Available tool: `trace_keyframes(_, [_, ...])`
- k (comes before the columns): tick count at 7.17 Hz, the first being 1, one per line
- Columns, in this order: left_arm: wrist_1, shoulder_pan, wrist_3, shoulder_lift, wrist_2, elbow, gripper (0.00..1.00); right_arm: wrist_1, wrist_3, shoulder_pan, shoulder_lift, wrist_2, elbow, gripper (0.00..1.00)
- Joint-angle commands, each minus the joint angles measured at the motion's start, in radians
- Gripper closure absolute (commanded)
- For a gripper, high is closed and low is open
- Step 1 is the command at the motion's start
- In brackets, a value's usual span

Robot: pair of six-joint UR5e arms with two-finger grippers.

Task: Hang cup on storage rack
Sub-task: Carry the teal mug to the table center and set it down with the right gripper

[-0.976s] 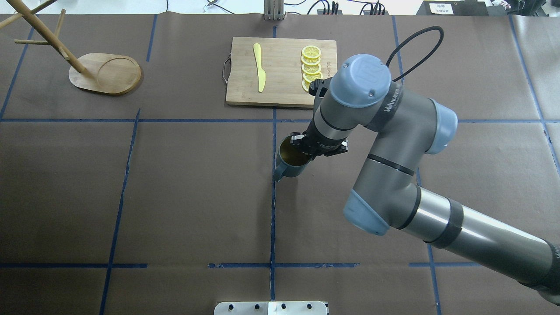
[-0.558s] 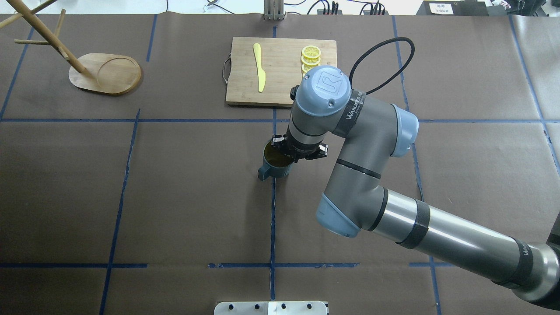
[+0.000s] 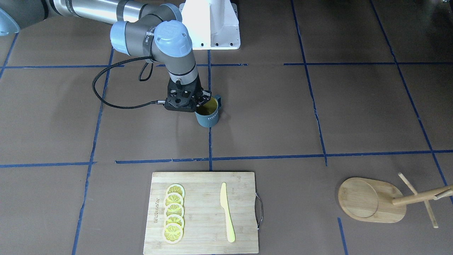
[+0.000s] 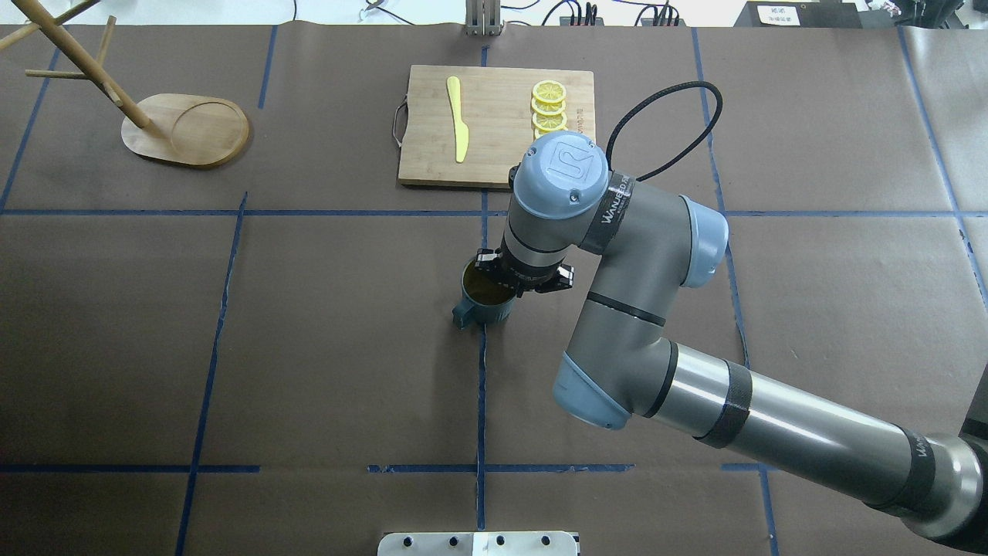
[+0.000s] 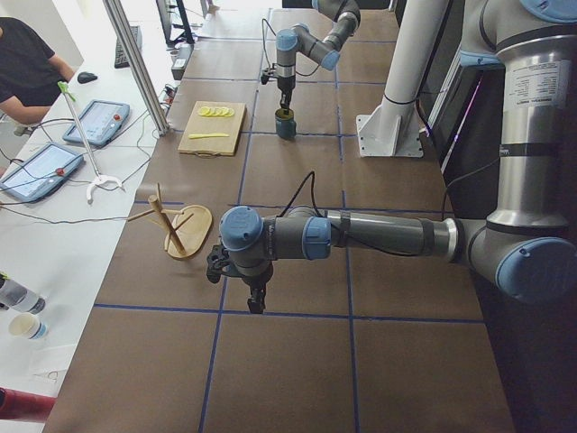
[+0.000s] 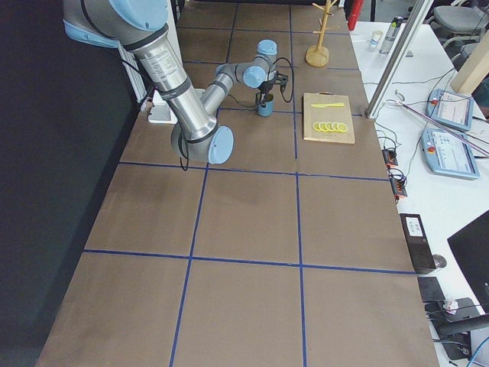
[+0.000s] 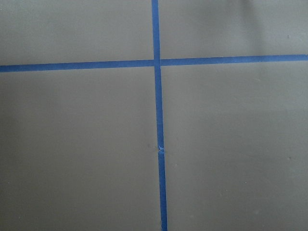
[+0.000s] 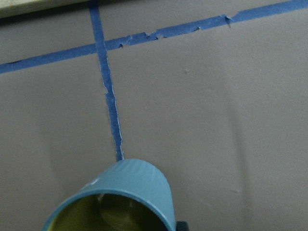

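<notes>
Round blue-grey cup (image 3: 208, 118), yellow inside, rim gripped by right pincer (image 3: 202, 101).

Table (image 4: 324, 347): one broad flat top, covered edge to edge in brown paper sheets, marked off into large rectangles by blue tape lines (image 4: 481, 386), the tape torn and frayed in places. Directly on it: one rectangular bamboo cutting board (image 4: 498, 135), lying flat at the far middle, astride the centre tape line, with a metal loop handle on its left short edge in the overhead view; one storage rack (image 4: 185, 131) of light wood, standing on its oval base at the far left, well apart from the board; one white base plate (image 4: 478, 544) at the near middle edge; one cup (image 4: 482, 310), at the centre line near the board, though contact with the surface cannot be confirmed.
</notes>
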Motion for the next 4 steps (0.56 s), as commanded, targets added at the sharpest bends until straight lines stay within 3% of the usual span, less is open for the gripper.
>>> trace_keyframes(1, [0.000, 0.000, 0.000, 0.000, 0.002, -0.001, 0.00, 0.005, -0.003, -0.001, -0.004, 0.000, 0.001, 0.00])
trace_keyframes(4, [0.000, 0.000, 0.000, 0.000, 0.000, -0.001, 0.00, 0.010, -0.002, 0.001, -0.001, 0.005, 0.007, 0.00])
